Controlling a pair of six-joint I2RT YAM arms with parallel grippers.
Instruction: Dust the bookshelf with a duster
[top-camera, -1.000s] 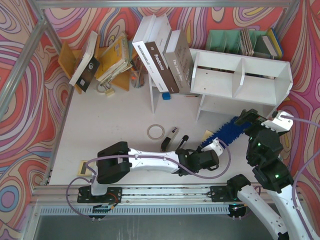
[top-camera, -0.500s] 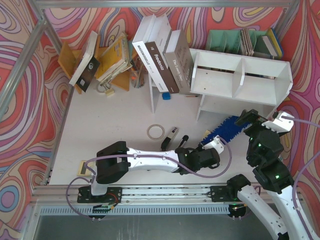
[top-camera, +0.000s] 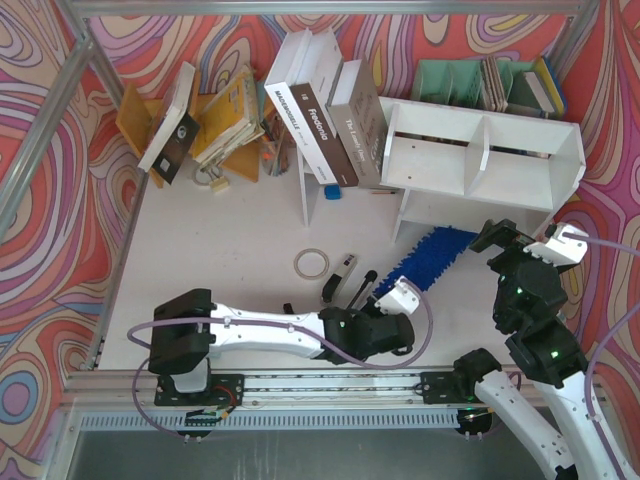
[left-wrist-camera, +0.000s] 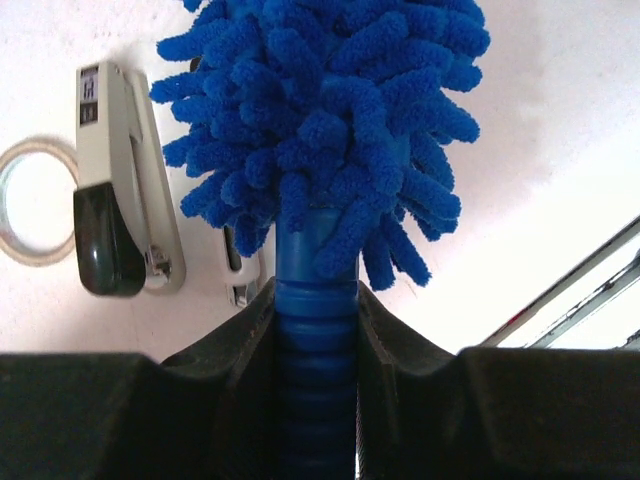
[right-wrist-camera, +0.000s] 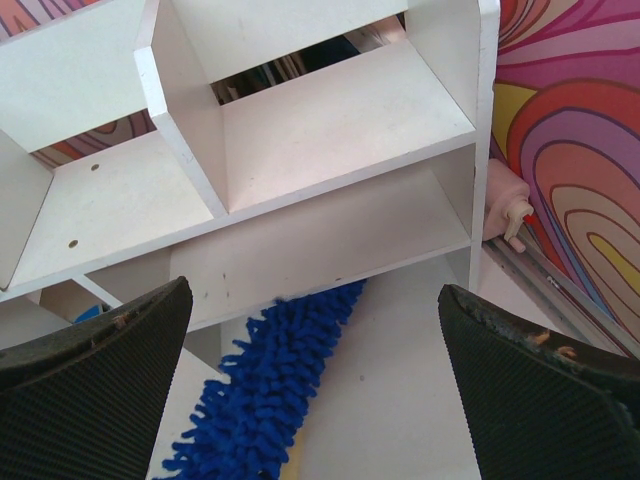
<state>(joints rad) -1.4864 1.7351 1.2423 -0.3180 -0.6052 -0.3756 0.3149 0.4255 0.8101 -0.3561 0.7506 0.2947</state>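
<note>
Duster (left-wrist-camera: 320, 120): pinched at its ribbed blue handle by the left gripper (left-wrist-camera: 318, 330), jaws narrow and pressed against both sides of the handle. Lies low over the desk (top-camera: 230, 240), fluffy head stretching up and to the right from that gripper toward the bookshelf (top-camera: 480, 165). Reaches with its tip as far as the lower front board; touching or just short of it, cannot tell. Right gripper (top-camera: 525, 243): spread wide, holding nothing, poised over the right end of the bookshelf, near the duster's head but apart from it.

Progress, as a judgement: pick-up done, approach about done, wiping barely begun or not yet begun. Left to do, by the look of it: sweep the two open compartments, the divider between them, the top edges and the lower board. Shows a few dark specks on that lower board in the right wrist view.

Round about: stapler (left-wrist-camera: 115, 200) and ring of tape (top-camera: 312, 263) just left of the handle, with a small black stick tool (top-camera: 362, 285) beside them, all close enough to be nudged by a low swing. Leaning against the left end of the bookshelf: thick books (top-camera: 320, 120), likely to slip if the shelf gets pushed. Behind the shelf, a green file organizer (top-camera: 450, 80); far left, a wooden book rack (top-camera: 150, 115) with tumbled books, well apart. Nearest obstacle to a sweep along the right compartment: the right gripper itself.
</note>
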